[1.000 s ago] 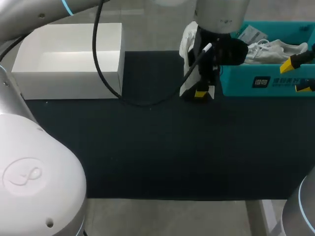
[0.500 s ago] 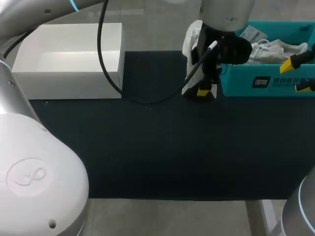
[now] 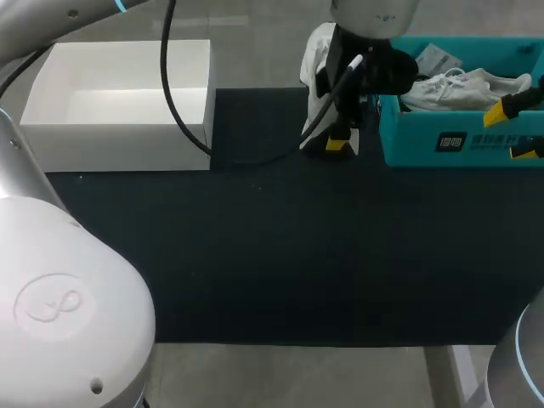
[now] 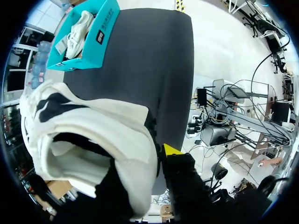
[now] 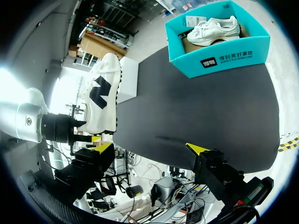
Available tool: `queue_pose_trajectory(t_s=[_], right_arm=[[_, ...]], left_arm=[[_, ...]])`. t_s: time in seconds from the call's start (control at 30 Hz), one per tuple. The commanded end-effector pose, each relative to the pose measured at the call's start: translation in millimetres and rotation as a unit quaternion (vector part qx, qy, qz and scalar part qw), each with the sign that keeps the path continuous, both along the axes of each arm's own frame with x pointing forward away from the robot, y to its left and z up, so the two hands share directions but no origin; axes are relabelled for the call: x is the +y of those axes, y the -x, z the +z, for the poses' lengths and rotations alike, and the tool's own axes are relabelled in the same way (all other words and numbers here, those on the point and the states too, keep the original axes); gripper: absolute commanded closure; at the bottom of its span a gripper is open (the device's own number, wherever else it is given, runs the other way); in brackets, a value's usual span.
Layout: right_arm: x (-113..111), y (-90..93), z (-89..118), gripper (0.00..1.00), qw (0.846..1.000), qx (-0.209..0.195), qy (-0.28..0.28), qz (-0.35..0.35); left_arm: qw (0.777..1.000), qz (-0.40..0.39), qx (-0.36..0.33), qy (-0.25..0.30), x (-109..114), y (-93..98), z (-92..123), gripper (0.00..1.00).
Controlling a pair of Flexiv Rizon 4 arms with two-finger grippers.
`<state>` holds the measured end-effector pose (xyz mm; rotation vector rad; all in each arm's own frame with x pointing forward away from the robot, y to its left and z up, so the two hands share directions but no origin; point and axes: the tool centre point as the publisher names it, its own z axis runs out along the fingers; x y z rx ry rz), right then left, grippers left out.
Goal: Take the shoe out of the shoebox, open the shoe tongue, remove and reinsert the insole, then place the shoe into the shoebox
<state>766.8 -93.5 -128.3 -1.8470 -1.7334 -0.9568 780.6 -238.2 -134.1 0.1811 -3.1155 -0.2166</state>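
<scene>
The shoe, white and soft-sided, hangs on end above the dark mat, just beside the teal cardboard shoebox. The left wrist view shows the left gripper clamped on the wall of its opening, one finger inside and one outside. Only the right wrist view shows the angular black mark on its flank whole. The head view shows a second shoe, white and laced, lying in the shoebox. The left arm comes across above a white box. The right gripper hovers at the shoebox's front, fingers wide apart.
</scene>
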Motion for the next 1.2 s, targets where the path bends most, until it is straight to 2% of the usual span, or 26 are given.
queue_pose_trajectory(t_s=[0.03,0.37,0.6,0.7,0.9,1.1,1.2], right_arm=[[1,0.3,0,0.0,1.0,0.001,0.002,-0.001],[1,0.3,0,0.0,1.0,0.001,0.002,-0.001],[1,0.3,0,0.0,1.0,0.001,0.002,-0.001],[1,0.3,0,0.0,1.0,0.001,0.002,-0.001],[1,0.3,0,0.0,1.0,0.001,0.002,-0.001],[1,0.3,0,0.0,1.0,0.001,0.002,-0.001],[1,0.3,0,0.0,1.0,0.001,0.002,-0.001]], left_arm=[[1.0,0.003,0.015,0.019,24,-14.1,3,1.0],[1.0,-0.018,0.01,0.02,82,-31.9,8,1.0],[0.999,0.027,-0.006,0.022,130,-52.3,11,1.0],[0.999,0.034,0.01,0.036,153,-64.4,12,1.0],[0.998,0.012,0.049,0.027,195,-84.5,6,1.0],[0.997,0.03,0.069,0.021,242,-109.3,-3,1.0],[0.997,0.032,0.072,0.012,259,-119.2,-9,1.0]])
